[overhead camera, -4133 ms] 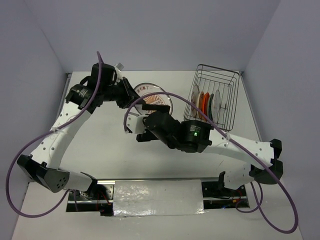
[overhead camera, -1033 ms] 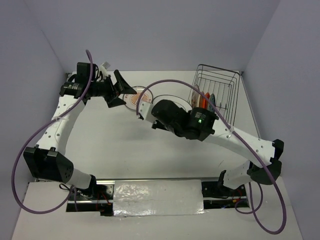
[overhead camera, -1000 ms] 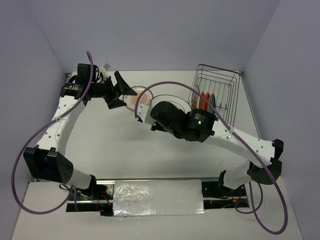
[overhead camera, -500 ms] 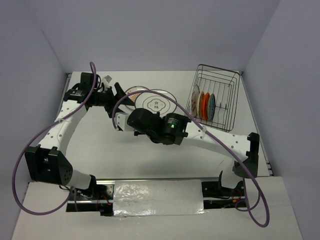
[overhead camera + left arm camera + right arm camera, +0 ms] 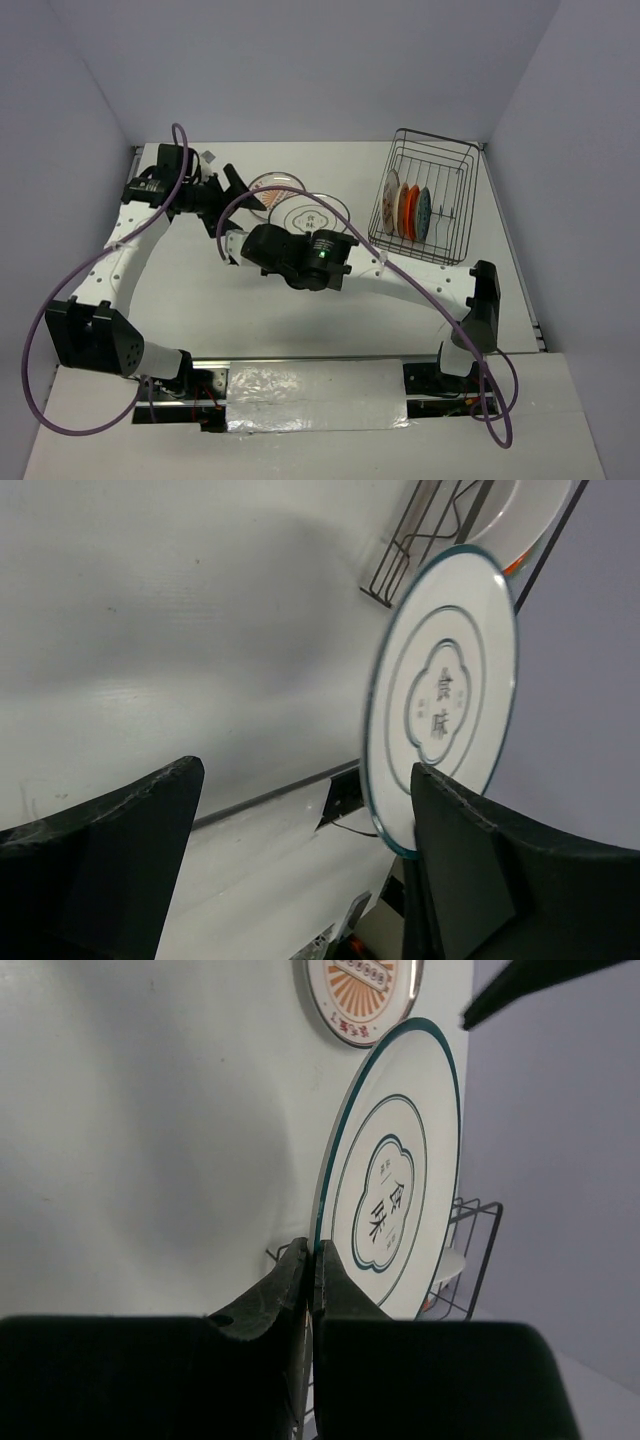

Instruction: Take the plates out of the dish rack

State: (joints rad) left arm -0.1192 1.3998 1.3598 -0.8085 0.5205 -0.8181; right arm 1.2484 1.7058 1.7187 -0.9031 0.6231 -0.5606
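My right gripper (image 5: 299, 233) (image 5: 312, 1272) is shut on the rim of a white plate with dark rings (image 5: 311, 213) (image 5: 394, 1195), held on edge above the table. My left gripper (image 5: 240, 189) (image 5: 300, 865) stands open just left of it; the plate's (image 5: 443, 695) lower rim sits close to my right-hand finger (image 5: 470, 875), contact unclear. A plate with red marks (image 5: 268, 190) (image 5: 362, 995) lies flat on the table. The black wire dish rack (image 5: 447, 160) (image 5: 470, 1250) at the back right holds four upright plates: pale (image 5: 390, 200), tan, orange (image 5: 406, 211), teal (image 5: 423, 210).
The right arm (image 5: 400, 275) stretches across the table from its base at the near right. The left arm (image 5: 130, 240) runs along the left side. Walls close in the table on the left, back and right.
The right arm has swung left from beside the rack, carrying the ringed plate next to the left gripper. The left gripper has shifted and opened.
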